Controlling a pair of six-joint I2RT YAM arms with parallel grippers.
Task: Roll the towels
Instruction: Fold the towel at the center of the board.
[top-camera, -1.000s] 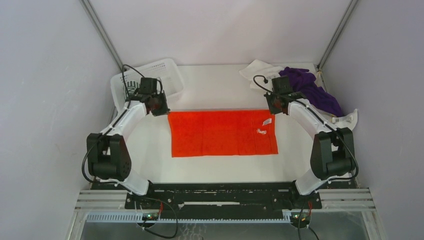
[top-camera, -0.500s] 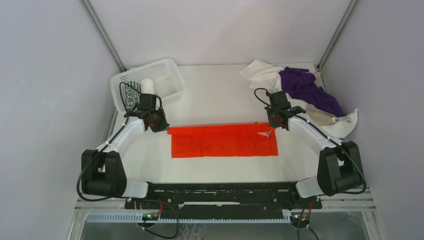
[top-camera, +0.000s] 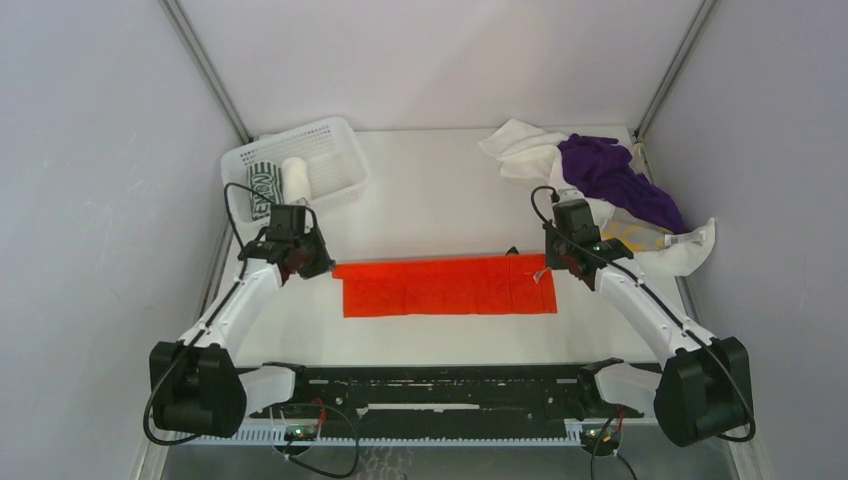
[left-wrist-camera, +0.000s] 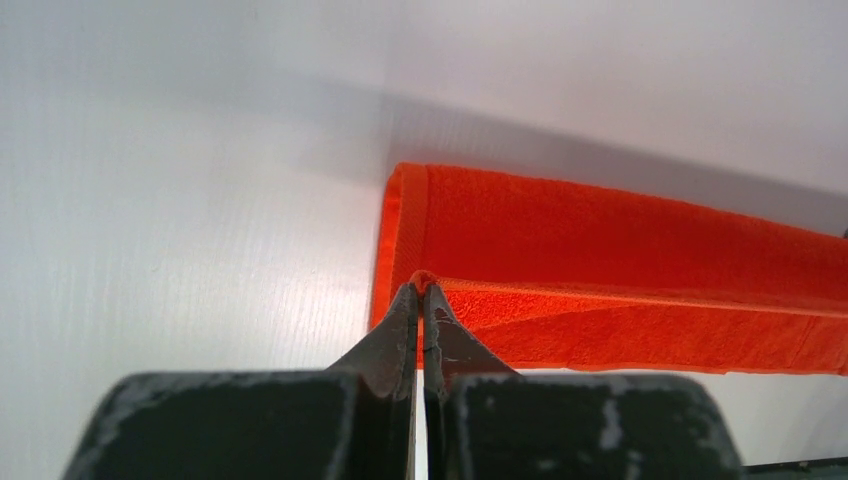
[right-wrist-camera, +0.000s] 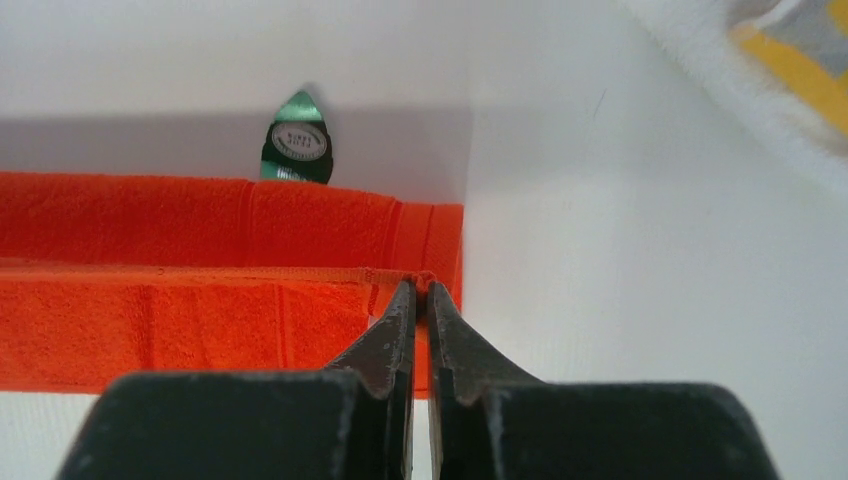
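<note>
The orange-red towel (top-camera: 450, 288) lies on the white table as a long band, its far edge lifted and folding toward the near edge. My left gripper (top-camera: 318, 266) is shut on the towel's far left corner (left-wrist-camera: 421, 284). My right gripper (top-camera: 552, 262) is shut on its far right corner (right-wrist-camera: 421, 283). The purple towel (top-camera: 610, 178), a white towel (top-camera: 520, 143) and the yellow-and-grey towel (top-camera: 635, 230) lie heaped at the back right. A rolled dark green-and-white towel (top-camera: 263, 188) and a rolled white one (top-camera: 295, 180) sit in the basket.
The white mesh basket (top-camera: 330, 142) stands at the back left. A green tag (right-wrist-camera: 295, 142) lies on the table just beyond the orange-red towel's far edge, near its right end. Grey walls close in both sides.
Both grippers have pulled the orange-red towel's far edge toward the near side. The towel went from a wide flat rectangle to a narrow folding band.
</note>
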